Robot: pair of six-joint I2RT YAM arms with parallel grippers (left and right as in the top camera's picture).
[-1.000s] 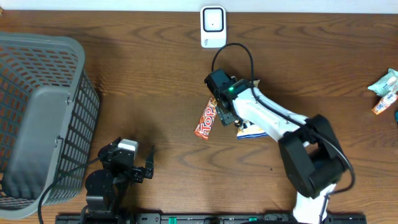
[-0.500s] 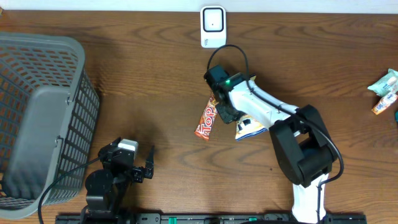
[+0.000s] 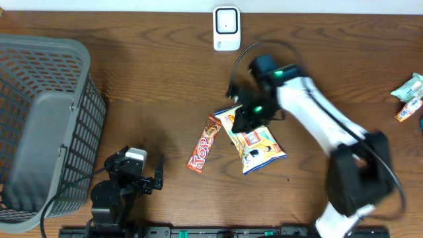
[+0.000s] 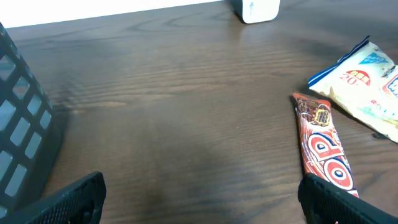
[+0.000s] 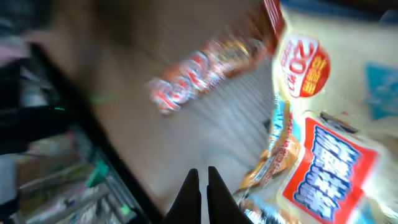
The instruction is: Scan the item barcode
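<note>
The item, a yellow snack bag with blue and red print, lies skewed at mid-table. My right gripper is over its upper left part, shut. The blurred right wrist view shows the bag just right of the closed fingers and nothing between them; whether they pinch its edge does not show. A red Top candy bar lies just left of the bag. The white scanner stands at the far edge. My left gripper rests open near the front.
A large grey mesh basket fills the left side. Several small packets lie at the right edge. Bare wood stretches between the basket and the candy bar.
The right gripper shut and its arm swung right and back. The snack bag now shows mostly, shifted left, and the candy bar has slid toward the front left. The left arm stayed still.
</note>
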